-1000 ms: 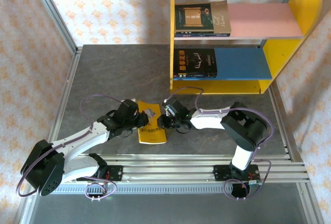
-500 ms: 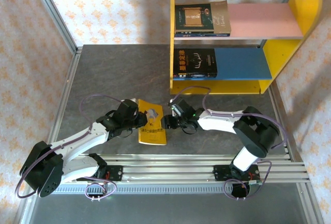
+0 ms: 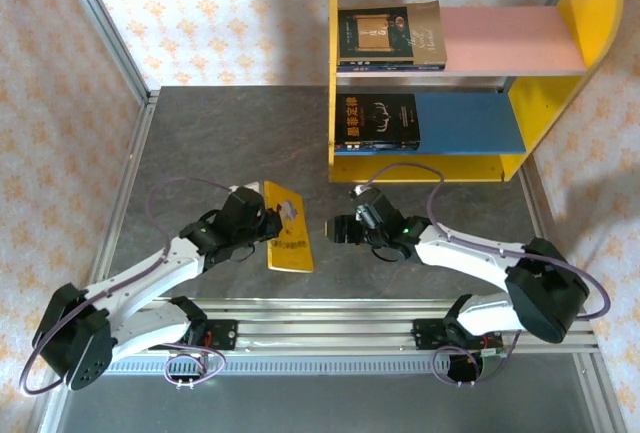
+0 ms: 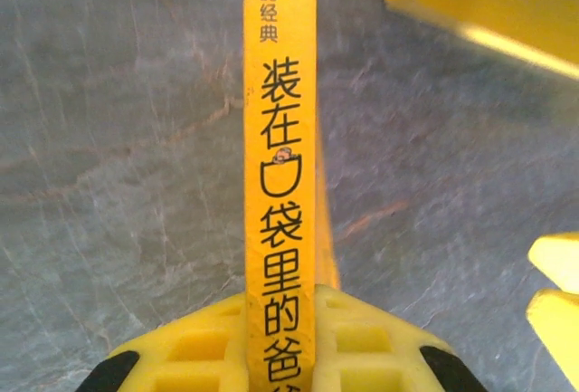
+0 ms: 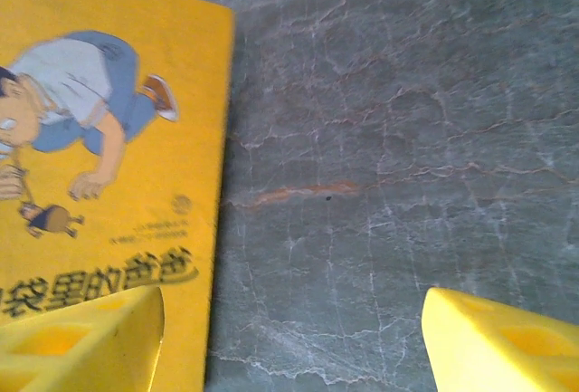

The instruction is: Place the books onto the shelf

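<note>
My left gripper (image 3: 262, 228) is shut on the bright yellow book (image 3: 286, 228) and holds it tilted up on its edge above the table. In the left wrist view the book's spine (image 4: 280, 166) runs straight out from between the shut fingers (image 4: 194, 351). My right gripper (image 3: 335, 230) stands open just right of the book, apart from it; in its wrist view the cartoon cover (image 5: 109, 138) lies to the left of the empty gap (image 5: 294, 329). The shelf (image 3: 333, 73) stands at the back right, with dark books on its pink upper board (image 3: 390, 35) and on its blue lower board (image 3: 378, 120).
The grey stone table (image 3: 220, 143) lies bare to the left of the shelf. Patterned walls close in the left and back sides. A metal rail (image 3: 330, 318) with both arm bases runs along the near edge. The pink board (image 3: 510, 38) and the blue board (image 3: 470, 118) have free room to the right of their books.
My left gripper shut on the yellow book and raised it a little. My right gripper opened, let go of the book and drew back to the right.
</note>
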Available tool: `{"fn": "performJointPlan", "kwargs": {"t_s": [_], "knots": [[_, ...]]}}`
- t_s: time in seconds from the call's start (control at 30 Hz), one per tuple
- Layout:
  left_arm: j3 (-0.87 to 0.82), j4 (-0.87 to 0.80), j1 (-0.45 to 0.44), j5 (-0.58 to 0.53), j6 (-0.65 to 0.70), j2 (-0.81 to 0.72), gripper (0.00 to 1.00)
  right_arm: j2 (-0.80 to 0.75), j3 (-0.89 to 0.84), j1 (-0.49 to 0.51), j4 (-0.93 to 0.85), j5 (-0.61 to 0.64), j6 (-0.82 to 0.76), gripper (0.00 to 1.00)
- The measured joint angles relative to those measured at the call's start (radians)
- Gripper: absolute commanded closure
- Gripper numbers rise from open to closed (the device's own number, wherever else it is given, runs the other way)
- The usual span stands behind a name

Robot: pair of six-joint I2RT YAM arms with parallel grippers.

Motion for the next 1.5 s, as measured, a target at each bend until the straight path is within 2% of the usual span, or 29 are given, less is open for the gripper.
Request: {"fn": "performJointPlan", "kwargs": {"t_s": [0.23,0.37,0.5,0.93,1.3,1.5], "knots": [[0.154,-0.079,0.0,-0.175,-0.033,-0.147,1.0,-0.096,-0.05,0.001,0.114,0.041,0.141,0.23],[0.183,-0.068,-0.002,-0.248,-0.058,-0.205,1.0,-0.096,-0.049,0.027,0.204,0.056,0.214,0.22],[0.185,-0.046,-0.01,-0.304,-0.079,-0.222,1.0,-0.096,-0.042,0.071,0.286,0.063,0.281,0.16],[0.167,0.127,-0.106,-0.403,-0.112,-0.252,1.0,-0.068,-0.01,0.103,0.563,0.086,0.513,0.13],[0.154,0.286,-0.185,-0.486,-0.112,-0.243,1.0,-0.055,-0.06,0.202,0.75,0.22,0.658,0.13],[0.133,0.367,-0.231,-0.528,-0.112,-0.233,1.0,-0.017,-0.06,0.213,0.824,0.256,0.708,0.14]]}}
